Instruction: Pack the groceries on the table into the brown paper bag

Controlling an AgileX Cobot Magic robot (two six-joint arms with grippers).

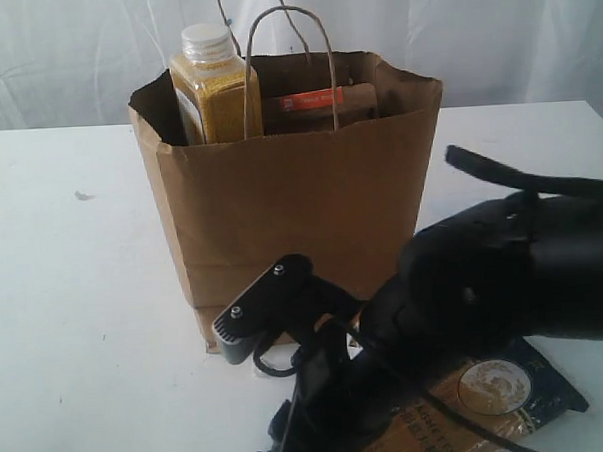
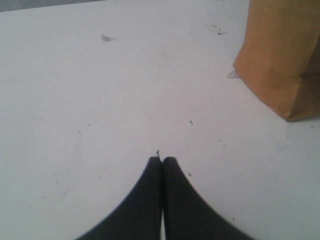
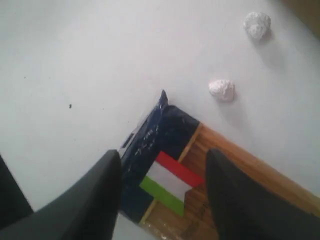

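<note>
Black right gripper (image 3: 164,155) half-open — above spaghetti packet (image 3: 155,131).

We see a white curtain (image 1: 493,27) hanging along the far side, and two small crumpled white wads (image 3: 222,90) lying slightly apart.

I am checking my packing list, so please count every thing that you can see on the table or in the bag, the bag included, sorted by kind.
Paper bag: 1
Bottle, in the bag: 1
Pouch, in the bag: 1
Spaghetti packet, on the table: 1
White crumpled lumps, on the table: 2
Total: 6
</note>
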